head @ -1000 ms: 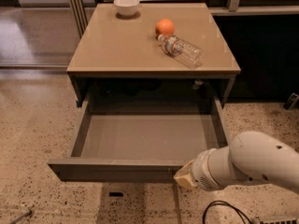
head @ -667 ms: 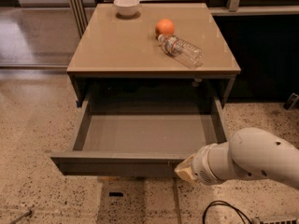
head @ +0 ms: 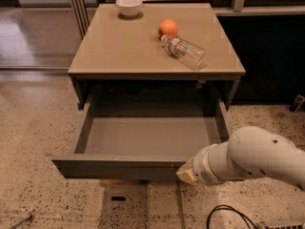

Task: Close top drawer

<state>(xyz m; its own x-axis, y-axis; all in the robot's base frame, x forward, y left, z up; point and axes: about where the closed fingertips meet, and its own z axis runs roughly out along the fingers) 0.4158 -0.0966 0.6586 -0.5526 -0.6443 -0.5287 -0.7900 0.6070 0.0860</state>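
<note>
- Nearest me, a black cable [head: 228, 213] loops on the speckled floor [head: 28, 128] at the lower right. A small dark slot-shaped mark [head: 118, 198] lies on the floor just in front of the drawer.
- The robot's white arm [head: 259, 159] reaches in low from the right. Its gripper [head: 186, 173], a pale yellowish tip, sits against the outer face of the drawer front, toward the right end. How its grip is set I cannot tell from here.
- The top drawer [head: 119, 167] stands pulled far out of the cabinet [head: 81, 92]. Its flat grey handleless front faces me and spans the cabinet's width. The shallow grey box behind it shows its floor and both side walls.
- Behind the box, under the cabinet's top, the opening is dark, and the drawer's sides run back into it.
- On the tan top [head: 124, 46] a clear plastic bottle [head: 187, 52] lies on its side toward the right.
- An orange [head: 168, 28] sits just behind the bottle's cap end, very close to it.
- A white bowl [head: 129, 6] stands upright at the far edge, left of centre, well apart from the other two.
- Beyond the cabinet, slanted metal posts [head: 77, 8] rise at the left and a dark panel [head: 267, 56] fills the right. A small dark object [head: 298, 103] lies on the floor at the right edge.
</note>
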